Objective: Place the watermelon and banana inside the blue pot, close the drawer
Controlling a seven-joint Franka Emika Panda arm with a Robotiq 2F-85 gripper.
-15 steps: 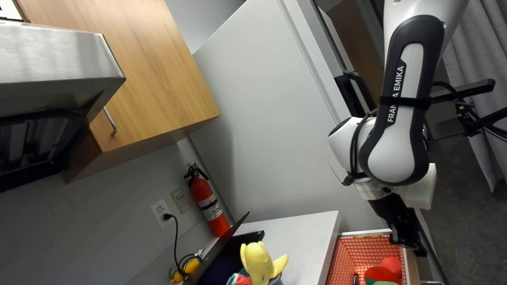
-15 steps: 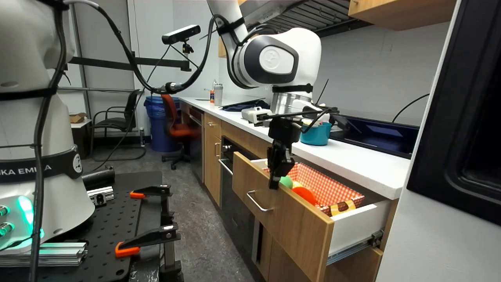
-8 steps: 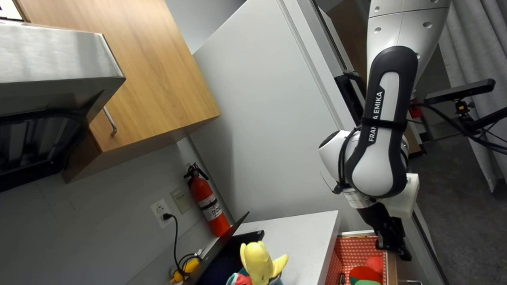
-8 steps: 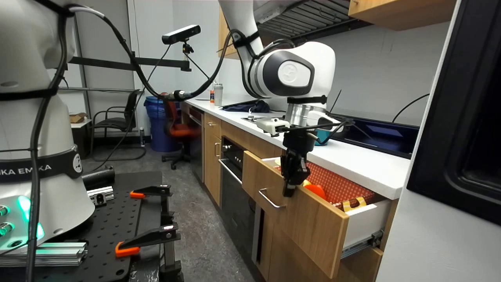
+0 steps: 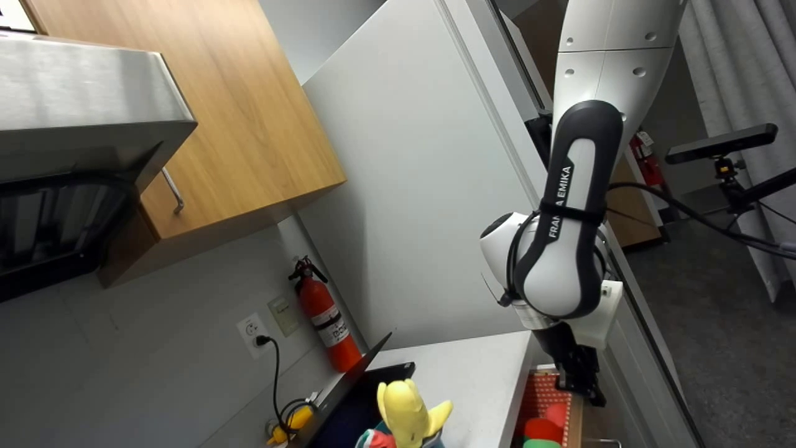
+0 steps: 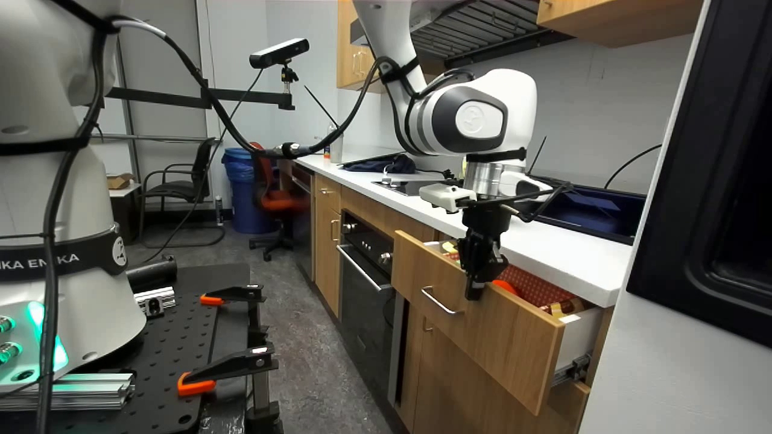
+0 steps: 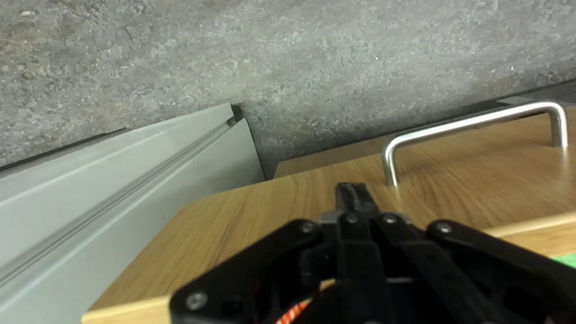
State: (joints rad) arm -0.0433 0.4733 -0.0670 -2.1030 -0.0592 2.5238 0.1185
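Curved yellow banana (image 5: 405, 415) and red watermelon (image 5: 378, 440) seem inside the teal pot (image 5: 435, 442); wooden drawer (image 6: 485, 330) needs closing, black pincer (image 7: 352, 190) closed, empty.

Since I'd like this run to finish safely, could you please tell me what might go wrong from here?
The shut tool stands at the front of the open drawer, near its top edge beside the handle, so it might slip over or push unevenly. The drawer sits below the countertop, whose edge the tool could bump as the drawer shuts. The banana pokes above the blue pot, so a knock might tip it out.
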